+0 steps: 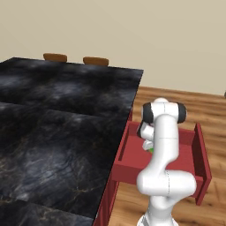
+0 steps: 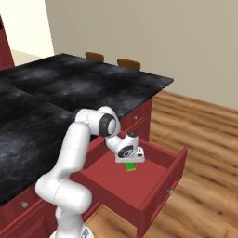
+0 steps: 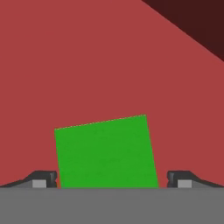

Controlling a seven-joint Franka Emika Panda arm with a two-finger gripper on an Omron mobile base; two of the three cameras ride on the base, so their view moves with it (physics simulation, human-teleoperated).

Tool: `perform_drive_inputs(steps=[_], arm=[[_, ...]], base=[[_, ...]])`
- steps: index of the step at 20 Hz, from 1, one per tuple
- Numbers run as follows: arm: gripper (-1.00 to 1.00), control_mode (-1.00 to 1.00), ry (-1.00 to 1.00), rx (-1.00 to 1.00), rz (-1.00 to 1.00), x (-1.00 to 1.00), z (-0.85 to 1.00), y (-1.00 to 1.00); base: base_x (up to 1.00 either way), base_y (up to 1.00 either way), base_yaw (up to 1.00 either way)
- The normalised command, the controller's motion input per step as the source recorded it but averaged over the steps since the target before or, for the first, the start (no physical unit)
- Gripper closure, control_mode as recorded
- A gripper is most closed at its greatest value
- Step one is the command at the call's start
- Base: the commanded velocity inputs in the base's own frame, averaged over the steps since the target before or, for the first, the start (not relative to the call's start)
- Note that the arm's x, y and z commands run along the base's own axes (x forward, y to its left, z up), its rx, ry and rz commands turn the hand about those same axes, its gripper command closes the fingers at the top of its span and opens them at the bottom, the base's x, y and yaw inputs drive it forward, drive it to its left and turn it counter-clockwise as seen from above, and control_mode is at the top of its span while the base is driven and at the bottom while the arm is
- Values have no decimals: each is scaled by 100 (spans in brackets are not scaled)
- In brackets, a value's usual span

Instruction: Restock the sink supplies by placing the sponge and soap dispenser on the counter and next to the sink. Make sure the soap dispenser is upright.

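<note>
Hand view, pincer [image 3: 112, 180] spread wide, straddling green sponge [image 3: 106, 152], drawer [image 3: 87, 65] floor.

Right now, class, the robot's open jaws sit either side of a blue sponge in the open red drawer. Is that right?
Not quite: the sponge is green, not blue, as the hand view shows. The rest stands: the jaws are open on either side of it, inside the open red drawer.

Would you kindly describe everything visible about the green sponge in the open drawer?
The sponge is a flat, plain bright green rectangle, slightly askew in the hand view. It lies on the red floor of the open drawer, apart from its walls. The open gripper hovers right above it, one fingertip on either side. The base views show a green sliver under the hand.
</note>
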Motion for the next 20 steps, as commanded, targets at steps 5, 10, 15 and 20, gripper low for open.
perform_drive_inputs(steps=[5,10,15,20], arm=[[-100,-100,0,-4,0,0,-31,0],[100,-100,0,-3,0,-2,-34,0],[100,-100,-2,-2,0,-26,-19,0],[100,-100,-5,0,-2,-58,54,-12]], base=[[0,0,0],[0,0,0],[0,0,0],[0,0,0]])
